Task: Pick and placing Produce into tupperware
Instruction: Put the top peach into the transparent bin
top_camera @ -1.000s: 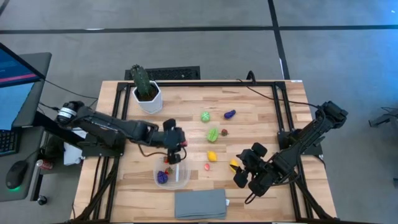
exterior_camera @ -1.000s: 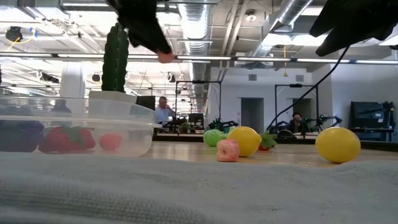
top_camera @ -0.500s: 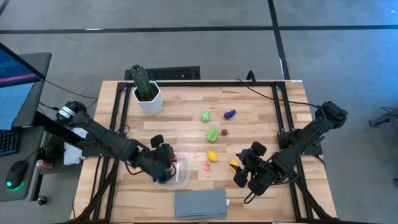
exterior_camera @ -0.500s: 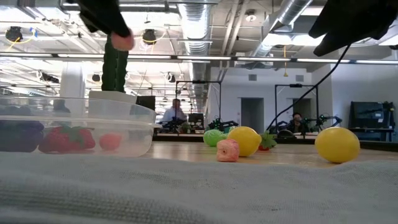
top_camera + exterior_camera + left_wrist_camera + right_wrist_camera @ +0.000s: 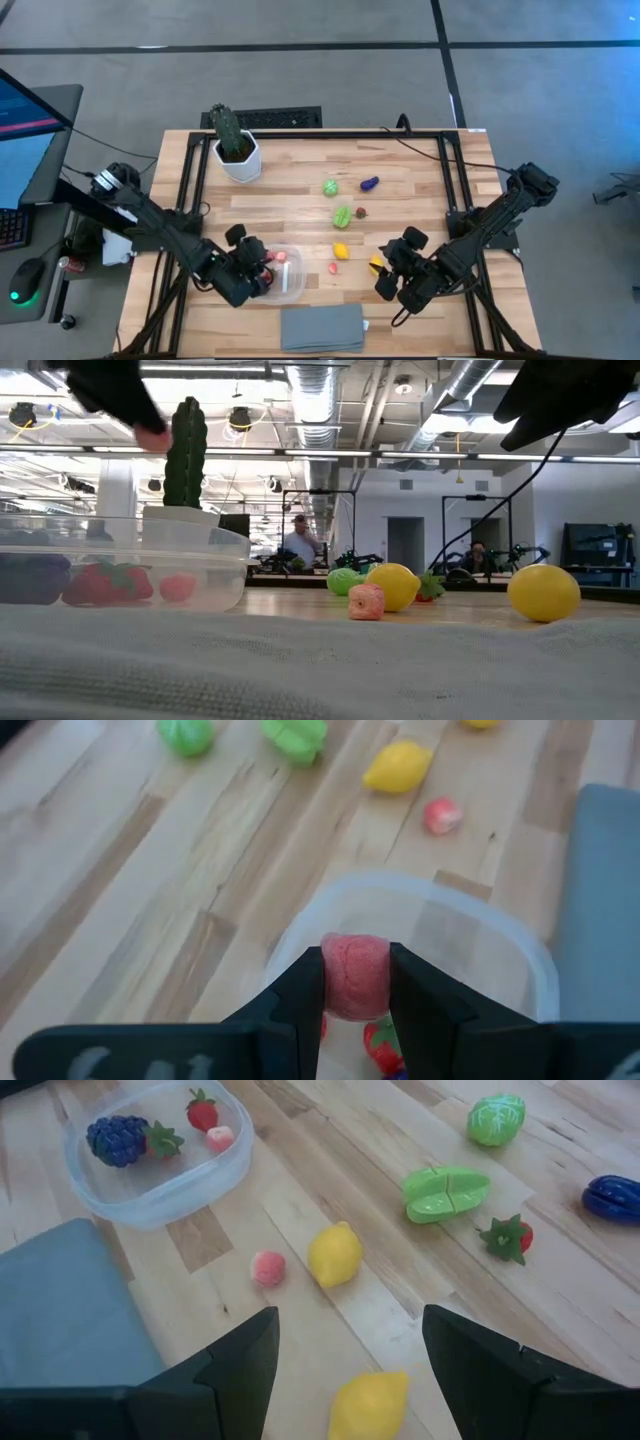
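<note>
My left gripper (image 5: 256,272) hangs over the left part of the clear tupperware (image 5: 285,275), shut on a pink produce piece (image 5: 355,982). The low view shows that piece (image 5: 152,438) high above the tupperware (image 5: 130,565). Inside the tupperware lie purple grapes (image 5: 118,1138), a strawberry (image 5: 202,1110) and a pink piece (image 5: 218,1138). My right gripper (image 5: 350,1370) stands open above a lemon (image 5: 368,1405) on the table. More produce rests on the wood: another lemon (image 5: 341,251), a pink piece (image 5: 333,268), two green pieces (image 5: 342,215) and a purple one (image 5: 369,183). My left gripper pinches the pink piece by two opposite sides (image 5: 330,982) between its two fingers (image 5: 298,995). It sits at their free ends. The fingers slant down from the table's left. The piece is lifted clear, above the tupperware's rim (image 5: 450,900).
A cactus in a white pot (image 5: 235,148) stands at the far left. A folded grey cloth (image 5: 322,328) lies at the near edge, just in front of the tupperware. A black frame (image 5: 455,180) runs around the wooden table.
My left gripper has swung from beyond the tupperware's far side toward the table's near left, sinking a little and rolling its wrist. It stays shut on the pink piece, which has travelled with it. My right arm has kept still.
</note>
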Motion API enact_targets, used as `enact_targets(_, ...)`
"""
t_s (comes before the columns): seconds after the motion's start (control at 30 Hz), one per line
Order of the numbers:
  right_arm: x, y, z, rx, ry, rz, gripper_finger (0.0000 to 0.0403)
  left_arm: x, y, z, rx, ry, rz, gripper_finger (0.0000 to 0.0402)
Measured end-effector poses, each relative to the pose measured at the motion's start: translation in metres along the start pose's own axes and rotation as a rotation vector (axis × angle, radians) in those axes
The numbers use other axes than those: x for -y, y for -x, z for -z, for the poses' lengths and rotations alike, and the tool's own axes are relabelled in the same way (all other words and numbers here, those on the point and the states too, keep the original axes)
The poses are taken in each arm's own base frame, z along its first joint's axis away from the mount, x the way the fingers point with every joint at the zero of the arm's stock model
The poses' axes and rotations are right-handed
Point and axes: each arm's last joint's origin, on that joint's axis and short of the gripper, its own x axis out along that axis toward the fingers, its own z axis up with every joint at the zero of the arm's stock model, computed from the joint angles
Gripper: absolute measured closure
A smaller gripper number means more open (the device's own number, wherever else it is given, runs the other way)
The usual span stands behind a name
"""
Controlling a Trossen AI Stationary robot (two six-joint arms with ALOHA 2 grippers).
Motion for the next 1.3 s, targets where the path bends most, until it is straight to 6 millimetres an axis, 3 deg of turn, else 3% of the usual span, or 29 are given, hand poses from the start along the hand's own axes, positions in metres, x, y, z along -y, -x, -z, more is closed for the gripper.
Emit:
enact_targets(0.2, 0.000, 0.001, 0.001, 0.000, 0.001, -0.003, 0.0132, 0.001, -0.008, 0.021, -0.002, 0.076, 0.021, 0.0315)
enact_targets(0.57, 0.003, -0.005, -0.006, 0.003, 0.015, 0.018, 0.0132, 0.000, -0.032, 0.039, 0.041, 0.111, 0.109, 0.0315)
enact_targets(1.3, 0.003, -0.010, -0.012, 0.015, 0.009, 0.008, 0.0132, -0.026, -0.062, 0.019, -0.118, -0.089, 0.138, 0.0315)
